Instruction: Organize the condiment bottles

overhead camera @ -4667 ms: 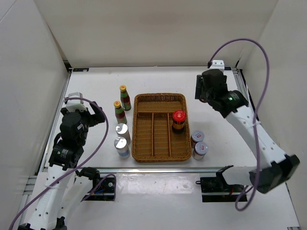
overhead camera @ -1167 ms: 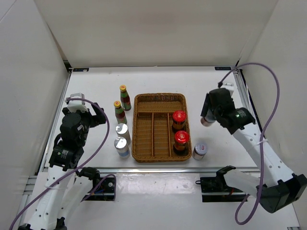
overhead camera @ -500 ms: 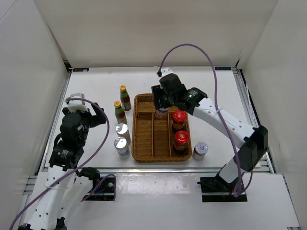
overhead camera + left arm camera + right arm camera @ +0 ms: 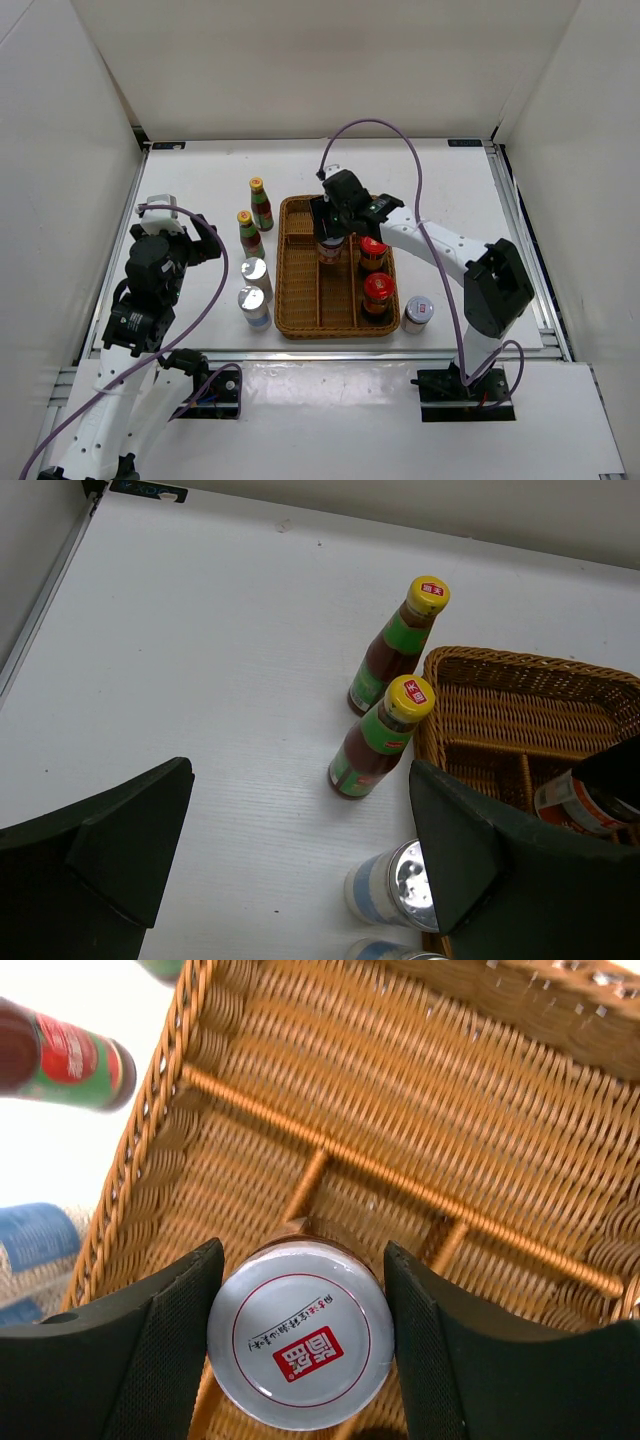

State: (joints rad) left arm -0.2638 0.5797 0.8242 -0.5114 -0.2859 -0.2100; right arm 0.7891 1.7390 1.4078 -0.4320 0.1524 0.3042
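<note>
My right gripper is shut on a silver-lidded jar and holds it over the middle compartment of the wicker tray; both pads press the jar's sides. Two red-lidded jars stand in the tray's right compartment. The other silver-lidded jar stands on the table right of the tray. Two yellow-capped bottles and two white shakers stand left of the tray. My left gripper is open and empty above the table by the bottles.
The tray's woven dividers run under the held jar. White walls enclose the table on three sides. A metal rail runs along the near edge.
The right arm placed a second red-lidded jar in the tray, took a silver-lidded jar from the right of the tray and carried it left over the tray. The left arm has not moved.
</note>
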